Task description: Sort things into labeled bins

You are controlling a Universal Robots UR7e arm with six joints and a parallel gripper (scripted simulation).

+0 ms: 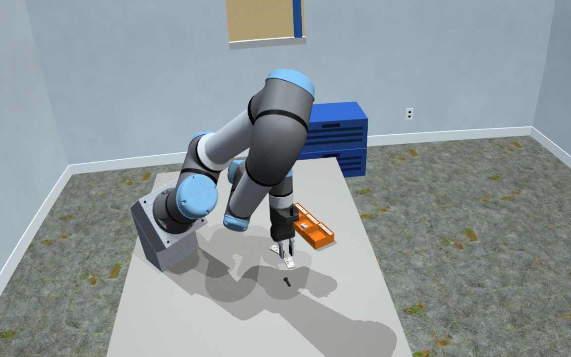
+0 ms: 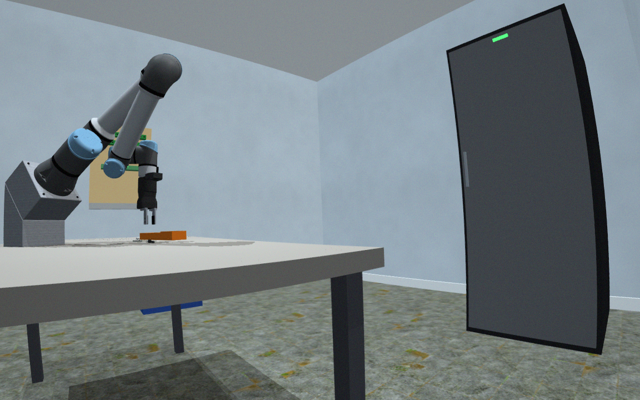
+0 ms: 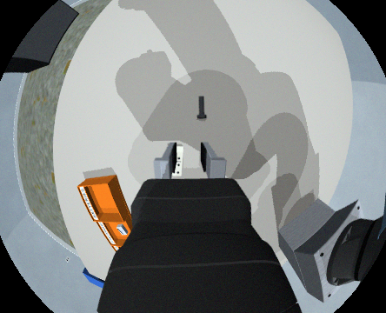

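Note:
My gripper (image 1: 288,254) (image 2: 149,220) (image 3: 189,151) is partly open and empty, and hangs a little above the table. Two white dominoes lie below it: one (image 1: 289,263) (image 3: 179,160) shows between the fingers in the wrist view, and the other (image 1: 274,249) lies just left of the fingers. A black bolt (image 1: 286,280) (image 3: 202,107) lies further toward the table's front. The orange bin (image 1: 318,242) (image 2: 173,234) (image 3: 103,203) has three labelled compartments and stands to the right of the gripper. A small pale thing (image 1: 304,225) (image 3: 122,229) lies in its middle compartment. The labels are too small to read.
The arm's grey base block (image 1: 163,239) (image 2: 31,209) (image 3: 311,238) stands at the table's left edge. A blue cabinet (image 1: 338,133) stands on the floor behind the table (image 1: 234,328). A dark tall cabinet (image 2: 526,189) stands apart from the table.

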